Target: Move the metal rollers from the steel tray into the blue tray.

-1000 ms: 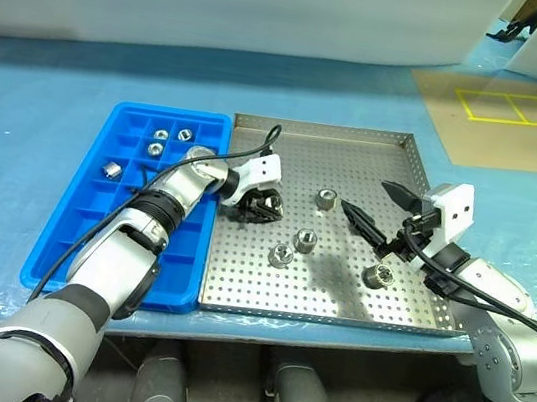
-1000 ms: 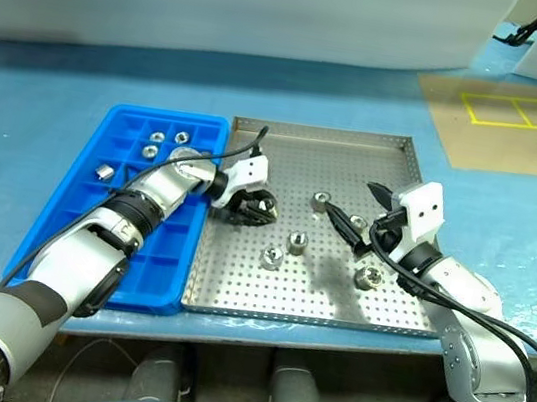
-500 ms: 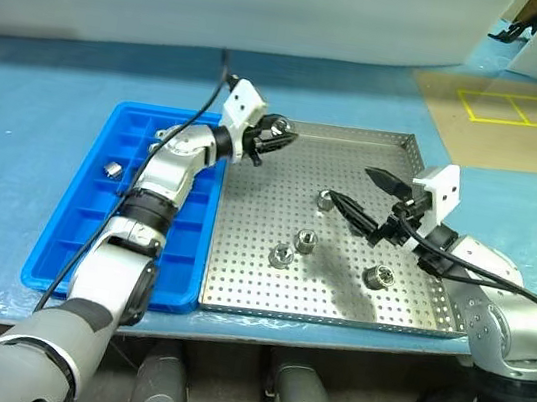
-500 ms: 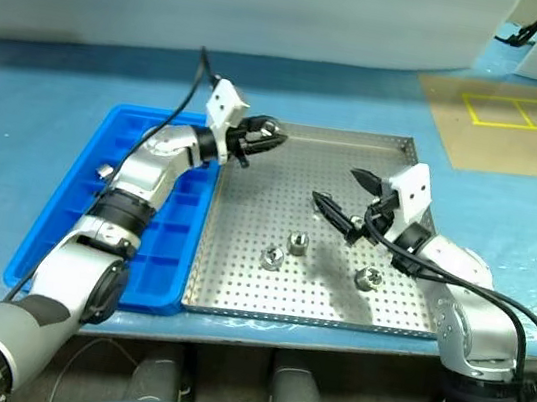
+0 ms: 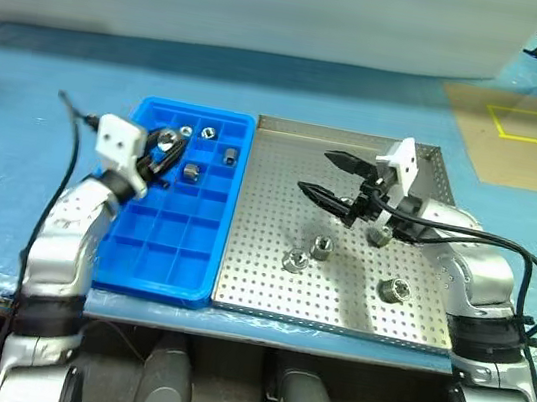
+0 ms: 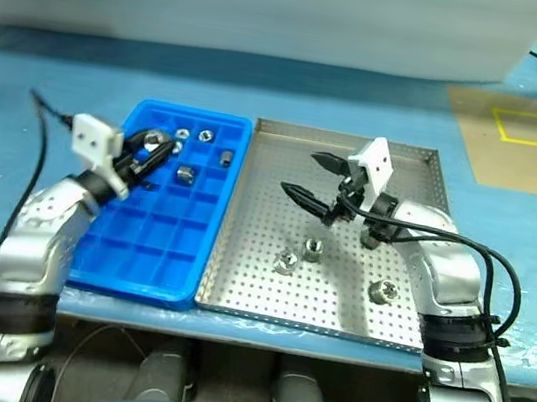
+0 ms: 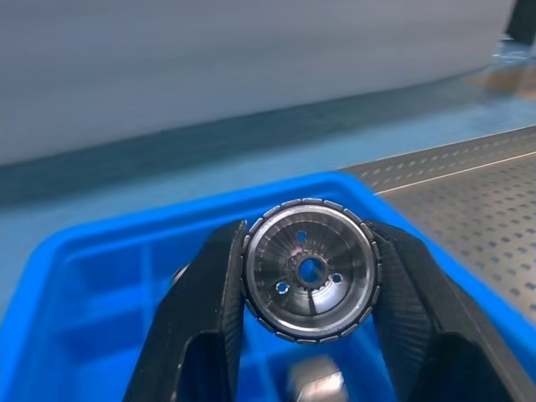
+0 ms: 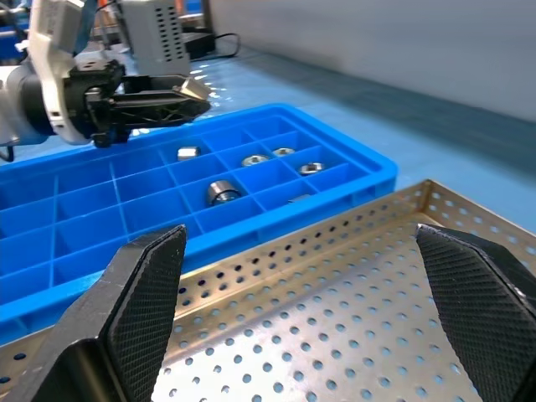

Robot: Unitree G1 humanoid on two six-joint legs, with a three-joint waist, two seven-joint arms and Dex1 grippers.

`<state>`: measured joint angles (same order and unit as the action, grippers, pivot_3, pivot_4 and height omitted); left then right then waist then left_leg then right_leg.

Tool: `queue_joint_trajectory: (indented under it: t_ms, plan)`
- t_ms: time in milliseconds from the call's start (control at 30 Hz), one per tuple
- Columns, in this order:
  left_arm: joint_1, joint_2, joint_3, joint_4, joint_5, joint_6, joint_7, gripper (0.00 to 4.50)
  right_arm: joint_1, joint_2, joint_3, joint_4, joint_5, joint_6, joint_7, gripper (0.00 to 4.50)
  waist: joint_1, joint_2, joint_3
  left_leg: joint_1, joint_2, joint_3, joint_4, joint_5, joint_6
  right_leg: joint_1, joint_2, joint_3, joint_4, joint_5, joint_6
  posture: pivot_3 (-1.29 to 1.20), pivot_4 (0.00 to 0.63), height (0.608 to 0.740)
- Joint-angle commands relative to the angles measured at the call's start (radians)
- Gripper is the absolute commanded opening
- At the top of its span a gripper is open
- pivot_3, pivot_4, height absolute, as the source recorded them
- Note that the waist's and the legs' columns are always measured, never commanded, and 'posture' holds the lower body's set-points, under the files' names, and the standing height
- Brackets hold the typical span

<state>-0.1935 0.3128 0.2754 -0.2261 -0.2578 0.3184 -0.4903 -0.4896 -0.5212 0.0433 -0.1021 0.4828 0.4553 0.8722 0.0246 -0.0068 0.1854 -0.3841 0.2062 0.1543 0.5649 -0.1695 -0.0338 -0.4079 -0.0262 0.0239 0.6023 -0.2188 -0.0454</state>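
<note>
Blue sheeting covers the table (image 5: 8,182), and a pale wall runs across the top of the frame. At centre left lies the blue tray (image 5: 152,270), its long side touching the steel tray (image 5: 333,307), which takes up the centre and centre right.

From the lower left the left gripper (image 5: 162,150) reaches over the upper left part of the blue tray, fingers closed tight on a metal roller (image 7: 308,268). In the left wrist view this one sits flat-face-on between the two black fingers (image 7: 201,318), a ribbed ring with a small centre hole, held above the compartments.

More metal rollers rest in the tray's upper rows: two in the top row (image 5: 186,131) and (image 5: 209,133), one lower (image 5: 191,171), and one in the right-hand column (image 5: 229,155). Whether that last one is upright or on its side is hard to tell.

On the steel tray's perforated floor, two rollers sit close together near the middle (image 5: 321,246) and (image 5: 294,260), another lies toward the lower right (image 5: 393,289), and a fourth (image 5: 379,235) is partly hidden under the right arm.

Coming in from the right, the right gripper (image 5: 329,175) hangs above the upper middle of the steel tray, its fingers spread wide with nothing between them.
</note>
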Motion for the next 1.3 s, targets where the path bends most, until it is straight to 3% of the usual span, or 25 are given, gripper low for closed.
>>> queue_joint_trajectory:
  t_ms: [33,200,300,500,867,1133,1300]
  plan:
    - [0.080,0.016,0.059,-0.132,-0.043,-0.005,0.031,1.72,-0.048,0.013,0.015,0.022,-0.008,-0.029,0.044,4.50,0.017,-0.001,0.000,0.000,0.000,0.000,-0.001,0.000,0.000,0.000,0.000,0.000,0.000,0.000,0.000,-0.01,0.150,0.740]
    - [0.139,0.016,0.062,-0.128,-0.042,-0.009,0.074,1.72,-0.088,0.030,0.033,0.072,-0.029,-0.044,0.081,4.50,0.035,-0.001,0.000,0.000,0.000,0.000,-0.001,0.000,-0.001,-0.001,-0.001,-0.001,0.000,0.000,0.000,0.01,0.150,0.740]
    - [0.189,0.027,0.035,-0.109,0.033,-0.027,0.120,1.72,-0.093,0.034,0.030,0.075,-0.034,-0.045,0.086,4.50,0.041,-0.001,0.000,0.000,0.000,0.000,-0.001,0.001,-0.001,-0.001,-0.001,0.000,0.001,0.000,0.001,0.00,0.150,0.740]
    - [0.287,-0.027,0.033,-0.103,0.028,-0.050,0.162,1.72,-0.097,0.032,0.025,0.079,-0.042,-0.038,0.094,4.50,0.042,-0.001,0.000,-0.002,0.000,0.001,-0.003,0.001,-0.002,-0.005,0.000,0.001,0.001,-0.001,0.001,0.00,0.150,0.740]
    - [0.310,-0.021,0.034,-0.008,0.062,-0.066,0.199,1.72,-0.097,0.033,0.025,0.075,-0.046,-0.038,0.096,4.50,0.043,0.001,-0.001,0.000,0.000,0.001,-0.003,0.002,-0.003,-0.005,0.000,0.002,0.003,-0.001,0.001,0.00,0.150,0.740]
    - [0.268,0.004,-0.006,0.016,0.010,-0.098,0.109,4.28,-0.091,0.028,0.020,0.063,-0.050,-0.038,0.087,4.50,0.037,0.002,-0.002,0.003,0.000,0.001,-0.004,0.003,-0.004,-0.005,0.001,0.002,0.006,-0.004,0.006,-0.03,0.150,0.740]
    - [0.201,0.011,-0.038,0.032,-0.049,-0.088,0.037,4.28,-0.070,0.016,0.001,0.032,-0.049,-0.028,0.061,4.50,0.044,0.002,-0.002,0.003,0.000,0.001,-0.004,0.003,-0.005,-0.005,0.001,0.003,0.006,-0.002,0.003,-0.09,0.150,0.740]
